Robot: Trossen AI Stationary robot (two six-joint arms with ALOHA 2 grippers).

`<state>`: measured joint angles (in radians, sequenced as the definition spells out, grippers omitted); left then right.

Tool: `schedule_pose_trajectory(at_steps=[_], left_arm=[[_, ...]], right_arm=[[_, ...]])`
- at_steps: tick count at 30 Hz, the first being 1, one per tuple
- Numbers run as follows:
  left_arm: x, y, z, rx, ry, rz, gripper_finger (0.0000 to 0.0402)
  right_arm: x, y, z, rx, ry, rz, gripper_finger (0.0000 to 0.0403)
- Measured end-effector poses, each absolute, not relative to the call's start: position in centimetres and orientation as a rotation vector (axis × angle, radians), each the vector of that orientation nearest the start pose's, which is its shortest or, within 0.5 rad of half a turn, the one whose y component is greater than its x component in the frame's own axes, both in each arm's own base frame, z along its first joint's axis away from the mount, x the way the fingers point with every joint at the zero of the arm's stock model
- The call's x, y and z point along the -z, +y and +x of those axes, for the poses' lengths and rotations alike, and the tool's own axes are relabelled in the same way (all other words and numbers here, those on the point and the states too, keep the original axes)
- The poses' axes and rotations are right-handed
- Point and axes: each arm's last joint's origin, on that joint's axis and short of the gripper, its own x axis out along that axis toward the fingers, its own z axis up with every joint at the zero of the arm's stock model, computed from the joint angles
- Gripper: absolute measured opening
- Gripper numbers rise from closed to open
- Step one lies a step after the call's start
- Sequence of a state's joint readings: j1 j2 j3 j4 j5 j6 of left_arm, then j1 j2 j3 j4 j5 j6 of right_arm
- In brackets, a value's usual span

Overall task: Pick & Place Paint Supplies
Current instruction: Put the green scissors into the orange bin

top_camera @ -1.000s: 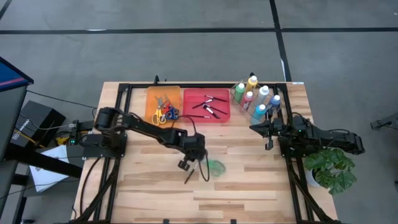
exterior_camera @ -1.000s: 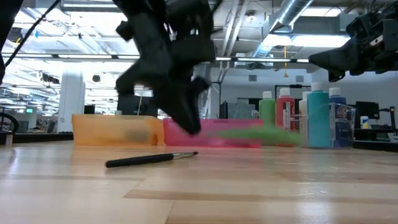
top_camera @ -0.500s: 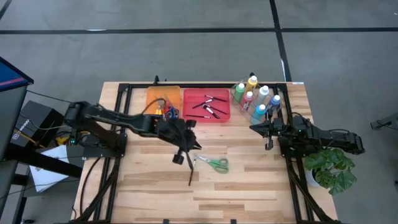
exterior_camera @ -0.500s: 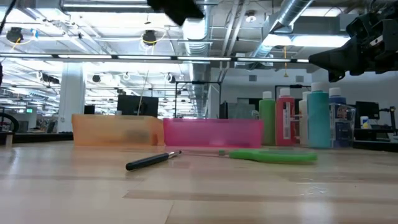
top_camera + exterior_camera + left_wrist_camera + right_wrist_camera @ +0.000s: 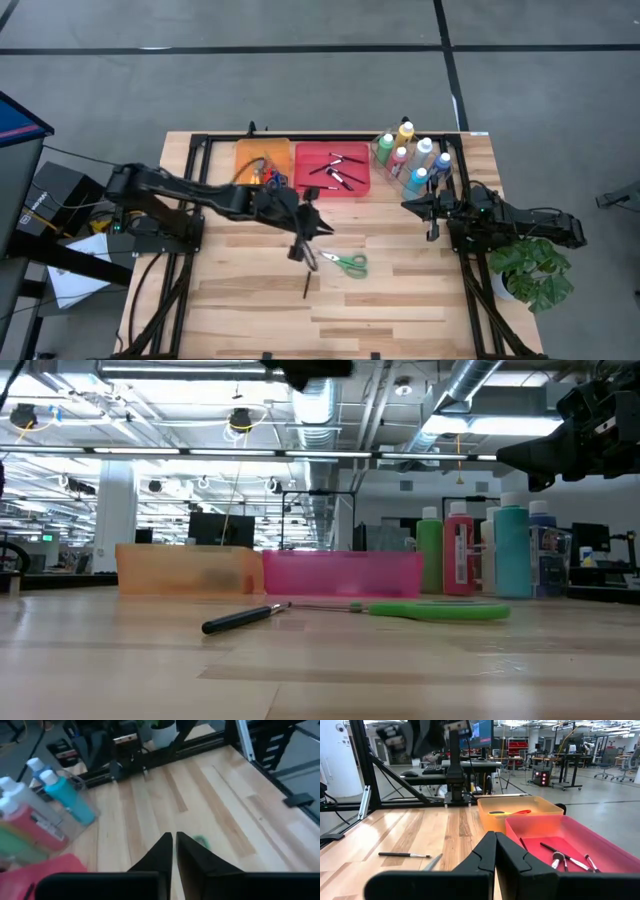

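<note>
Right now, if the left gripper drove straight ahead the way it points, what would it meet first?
Probably the green-handled scissors on the table, just beyond the shut left gripper. Depth is unclear, so it may reach bare wood beside them.

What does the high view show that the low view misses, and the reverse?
Only the high view: the left gripper, shut and empty above the table; brushes inside the pink plastic tray. Only the low view: the trays' side walls and the room behind. Both: the loose dark-handled paintbrush and green-handled scissors on the wooden table.
</note>
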<state>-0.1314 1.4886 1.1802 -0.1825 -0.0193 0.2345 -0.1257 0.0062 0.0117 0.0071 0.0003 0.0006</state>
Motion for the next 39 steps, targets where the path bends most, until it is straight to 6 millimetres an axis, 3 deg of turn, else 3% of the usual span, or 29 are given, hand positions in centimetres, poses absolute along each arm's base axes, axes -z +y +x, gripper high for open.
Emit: schedule_pose_trajectory(at_steps=[4,14,23,32,39], left_arm=[[-27.6,-4.7,35.7,0.172,0.482,0.29,0.0045],[-18.4,-4.2,41.0,0.127,0.547,0.256,0.0142],[-11.6,-3.3,43.5,0.146,0.571,0.242,0.0159],[-10.3,-4.7,46.4,0.233,0.588,0.259,0.0159],[-10.1,-4.5,46.1,0.236,0.739,0.257,0.015]], right_arm=[[-16.8,-1.2,9.7,0.126,-0.013,0.0,0.0],[-16.8,-1.2,9.7,0.126,-0.013,0.0,0.0],[-16.8,-1.2,9.7,0.126,-0.013,0.0,0.0],[-16.8,-1.2,9.7,0.126,-0.012,0.0,0.0],[-16.8,-1.2,9.7,0.126,-0.012,0.0,0.0]])
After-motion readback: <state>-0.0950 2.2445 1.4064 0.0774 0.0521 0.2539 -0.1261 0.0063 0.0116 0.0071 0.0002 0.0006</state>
